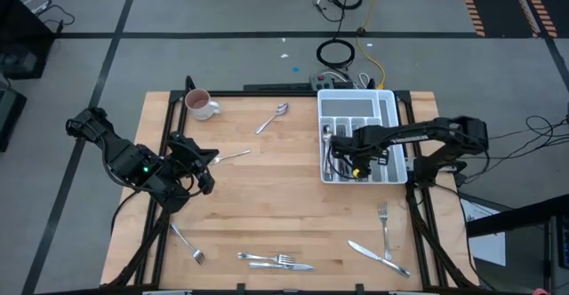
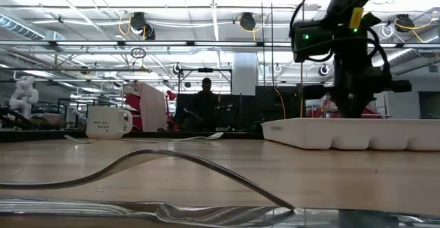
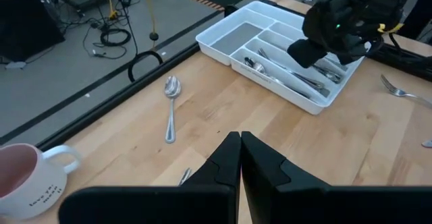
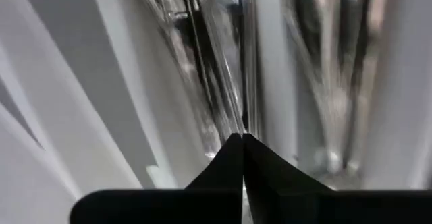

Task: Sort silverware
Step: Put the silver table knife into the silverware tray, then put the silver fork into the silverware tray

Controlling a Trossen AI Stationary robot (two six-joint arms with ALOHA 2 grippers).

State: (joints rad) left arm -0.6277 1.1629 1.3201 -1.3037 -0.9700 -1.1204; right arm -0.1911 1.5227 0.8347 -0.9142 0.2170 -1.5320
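High view: we see the white cutlery tray (image 1: 396, 108) at the table's right rear, the right gripper (image 1: 357, 164) reaching down into its near compartments. The left gripper (image 1: 206, 159) hovers at the left, just beside a utensil (image 1: 233, 155). Loose silverware is scattered about: a spoon (image 1: 274, 117) near the mug (image 1: 201, 105), a fork (image 1: 188, 244) front left, a fork and knife (image 1: 277, 260) at the front edge, a fork (image 1: 385, 227) and a knife (image 1: 377, 256) front right.

Low view: the right arm stands over the tray (image 2: 330, 133), presumably to deposit a piece among its kind.

Left wrist view: the left fingers (image 3: 226, 162) are pressed together, grasping nothing visible; spoon (image 3: 171, 104) and tray (image 3: 223, 36) lie ahead.

Right wrist view: the right fingers (image 4: 229, 158) meet tip to tip above sorted utensils (image 4: 216, 62); whether they pinch one, we cannot tell.
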